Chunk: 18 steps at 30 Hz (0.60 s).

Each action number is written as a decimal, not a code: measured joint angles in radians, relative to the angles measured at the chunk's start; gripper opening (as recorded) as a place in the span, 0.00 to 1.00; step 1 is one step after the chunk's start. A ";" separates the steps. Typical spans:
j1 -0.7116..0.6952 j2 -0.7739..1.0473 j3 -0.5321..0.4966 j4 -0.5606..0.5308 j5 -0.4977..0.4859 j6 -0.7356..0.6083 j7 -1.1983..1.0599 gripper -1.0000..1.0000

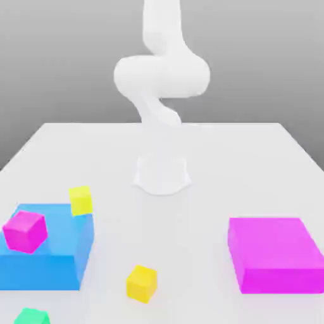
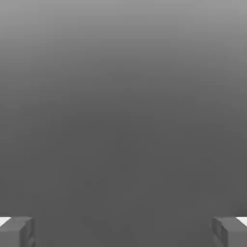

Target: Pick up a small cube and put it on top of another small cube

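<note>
We're at the very start here: our gripper point(image 2: 123, 231) hangs with its jaws spread wide and empty, while the small golden-yellow cube point(image 1: 141, 283) sits on the white table point(image 1: 190, 266), near the front, between the blue block point(image 1: 57, 253) and the magenta block point(image 1: 275, 253). Next we'd need to drop over that cube and close on it, we reckon. No writing or labels anywhere.

- A simulated test scene, not a real room: a plain white flat tabletop point(image 1: 190, 145) against an empty grey gradient backdrop.
- Untextured, brightly coloured plastic-looking blocks, like the big flat magenta block point(image 1: 273, 253), and a smooth white robot arm point(image 1: 161, 76).
</note>
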 joint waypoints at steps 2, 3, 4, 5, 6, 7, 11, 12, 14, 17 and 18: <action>-0.014 0.077 0.006 -0.029 -0.007 0.040 0.030 0.50; -0.021 0.114 0.009 -0.042 -0.009 0.060 0.044 0.50; -0.028 0.151 0.012 -0.056 -0.012 0.080 0.058 0.50; -0.035 0.187 0.015 -0.070 -0.015 0.099 0.072 0.50; -0.042 0.224 0.018 -0.083 -0.017 0.119 0.085 0.50; -0.048 0.260 0.020 -0.097 -0.020 0.138 0.099 0.50; -0.071 0.405 0.027 -0.151 -0.031 0.215 0.154 0.50; -0.077 0.442 0.028 -0.164 -0.033 0.234 0.167 0.50; -0.084 0.514 0.027 -0.191 -0.037 0.273 0.194 0.50; -0.094 0.623 0.024 -0.232 -0.039 0.330 0.231 0.50; -0.098 0.659 0.022 -0.245 -0.038 0.350 0.242 0.50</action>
